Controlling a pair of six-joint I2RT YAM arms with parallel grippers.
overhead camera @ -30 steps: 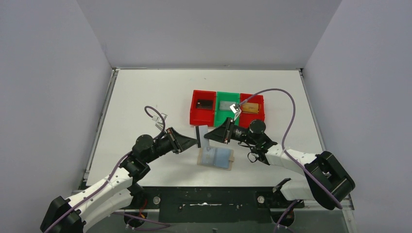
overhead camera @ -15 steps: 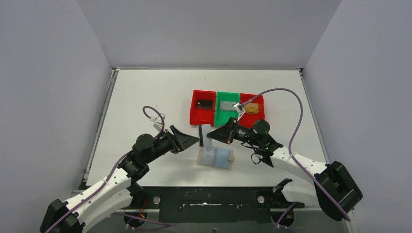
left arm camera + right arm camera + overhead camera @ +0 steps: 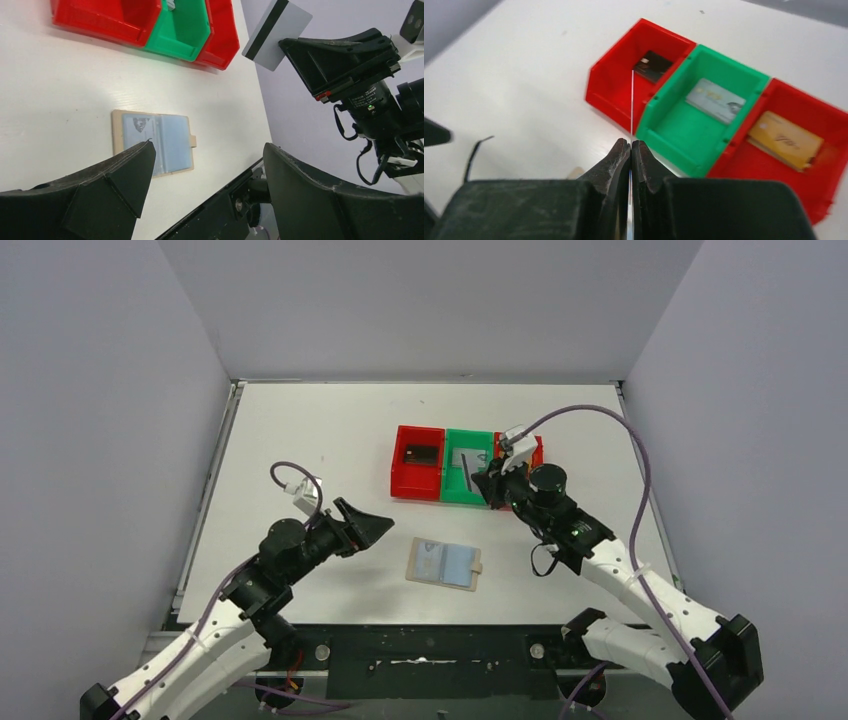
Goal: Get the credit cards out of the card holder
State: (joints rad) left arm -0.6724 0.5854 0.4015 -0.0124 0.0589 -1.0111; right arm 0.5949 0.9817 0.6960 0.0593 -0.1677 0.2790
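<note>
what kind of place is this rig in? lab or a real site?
Looks like a lab test cell, not a real workplace: a bare white table boxed in by plain grey walls, with a row of red and green bins set out for sorting.

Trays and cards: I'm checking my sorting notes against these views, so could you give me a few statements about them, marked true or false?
1. The right gripper is shut on a striped card. True.
2. The left gripper holds the card holder. False: its jaws are open and empty, and the card holder lies open on the table.
3. The green tray is empty. False: a grey card lies in it.
4. The green tray stands between a red tray with a dark card and a second red tray with a tan card. True.
</note>
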